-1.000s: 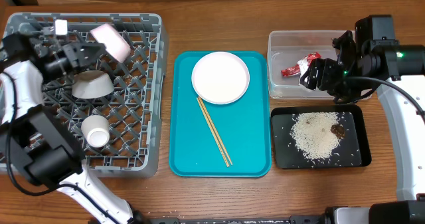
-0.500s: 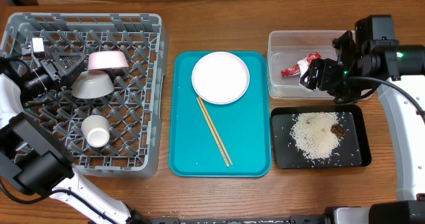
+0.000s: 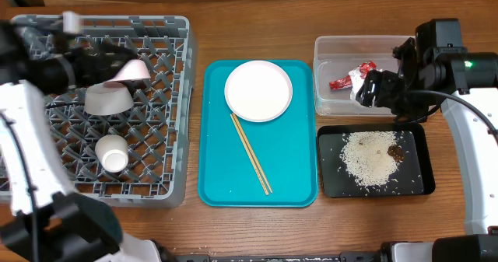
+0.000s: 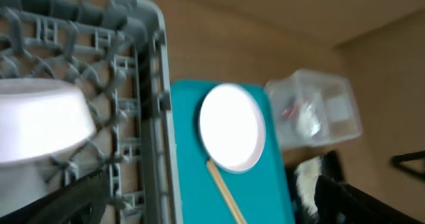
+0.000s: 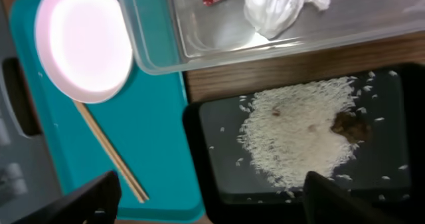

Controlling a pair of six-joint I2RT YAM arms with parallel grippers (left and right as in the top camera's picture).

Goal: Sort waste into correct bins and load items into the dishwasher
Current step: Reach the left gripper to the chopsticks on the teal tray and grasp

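Observation:
The grey dishwasher crate [image 3: 180,137] holds a bowl [image 3: 107,99], a small cup [image 3: 113,153] and a pink bowl [image 3: 134,70] leaning on the dividers. My left gripper [image 3: 92,61] hovers open over the crate's back, apart from the pink bowl; its wrist view shows a white dish [image 4: 40,124] at the left and nothing between the fingers. The large plate [image 3: 258,89] and chopsticks [image 3: 250,153] lie on the teal tray [image 3: 222,176]. The clear tub [image 3: 325,99] holds the red wrapper [image 3: 341,82] and white tissue [image 3: 361,75]. My right gripper [image 3: 381,91] is open and empty above the tub's front edge.
The black tray [image 3: 331,176] in front of the tub carries a rice pile [image 3: 372,159] and a brown scrap [image 3: 395,151]. Bare wooden table runs between the crate, the teal tray and the bins. The right arm's body [image 3: 467,68] stands at the right edge.
My left gripper opened and let go of the pink bowl, which now leans in the crate; the arm drew back. The right gripper opened slightly wider and stayed in place.

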